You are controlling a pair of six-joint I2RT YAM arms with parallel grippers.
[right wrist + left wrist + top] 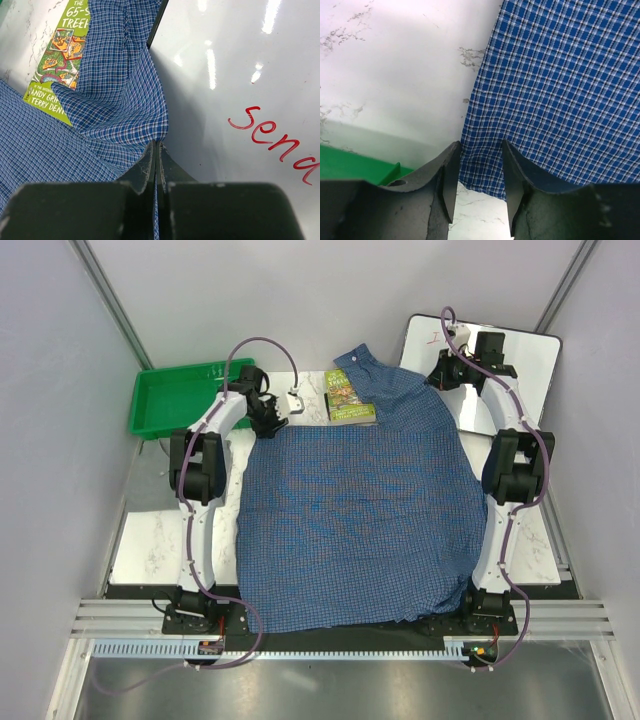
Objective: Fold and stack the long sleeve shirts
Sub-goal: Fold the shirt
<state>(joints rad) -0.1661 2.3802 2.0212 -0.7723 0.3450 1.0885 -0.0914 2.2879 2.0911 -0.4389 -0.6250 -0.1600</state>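
The blue shirt (355, 520) covers most of the worktop (150, 550), a sleeve at the far edge and hem at the near edge. Near the far right corner it overlaps a whiteboard (520, 370), and its sleeve overlaps a book (345, 400); a hard pull could drag either one along. The right claw (156, 145) is pinched on a fold there. The left claw (480, 152), jaws partway apart, straddles the shirt's far-left edge. That bite looks shallow, so the cloth might slip free.
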